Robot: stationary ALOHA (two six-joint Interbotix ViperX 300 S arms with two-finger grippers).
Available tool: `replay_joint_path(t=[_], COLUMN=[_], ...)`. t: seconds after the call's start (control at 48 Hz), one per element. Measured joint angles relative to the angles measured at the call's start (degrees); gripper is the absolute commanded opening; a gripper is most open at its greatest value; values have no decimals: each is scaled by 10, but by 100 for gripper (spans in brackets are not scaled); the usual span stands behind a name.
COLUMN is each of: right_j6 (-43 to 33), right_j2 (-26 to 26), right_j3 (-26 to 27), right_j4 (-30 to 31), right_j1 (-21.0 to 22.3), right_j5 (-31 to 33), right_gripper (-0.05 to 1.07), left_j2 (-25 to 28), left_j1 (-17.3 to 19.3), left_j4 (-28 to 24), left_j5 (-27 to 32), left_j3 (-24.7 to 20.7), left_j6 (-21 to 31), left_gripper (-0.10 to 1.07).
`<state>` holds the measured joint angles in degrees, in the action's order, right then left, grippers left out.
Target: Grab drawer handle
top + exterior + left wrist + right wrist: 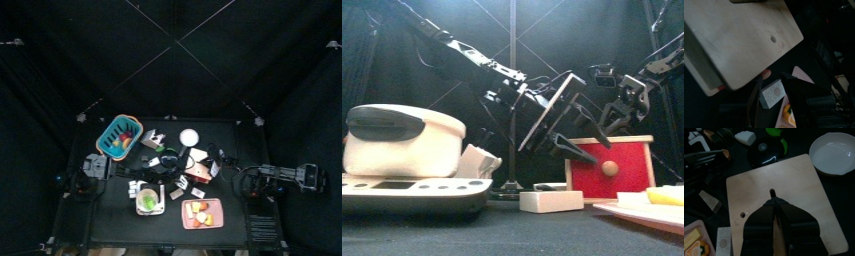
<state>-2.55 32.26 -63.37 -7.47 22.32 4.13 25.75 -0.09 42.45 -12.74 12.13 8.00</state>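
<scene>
Front view, from left to right: my left gripper hangs just beside the red drawer, jaws spread wide and holding nothing. The round handle sits mid-front on the drawer, lower than those jaws and not between them. To grab it well, I judge I should come in level, straddle the handle, then close. My right gripper hovers over the drawer's wooden top, jaws drawn together on nothing.

Black jointed arms, cabled
</scene>
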Motion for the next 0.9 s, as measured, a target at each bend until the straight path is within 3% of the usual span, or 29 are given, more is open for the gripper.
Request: replay_joint_path(t=[0.188, 0.438, 0.896], right_j6=[1, 0, 0], right_j2=[-3, -6, -18], right_j3=[1, -5, -6], right_j4=[9, 8, 7], right_j1=[4, 6, 6], right_j5=[-1, -1, -10], right_gripper=[34, 32, 32], left_j2=[4, 16, 40], left_j1=[2, 3, 3], left_j4=[31, 52, 71], left_j5=[9, 11, 11], left_j3=[-3, -10, -47], left_j6=[0, 1, 2], left_gripper=[79, 89, 87])
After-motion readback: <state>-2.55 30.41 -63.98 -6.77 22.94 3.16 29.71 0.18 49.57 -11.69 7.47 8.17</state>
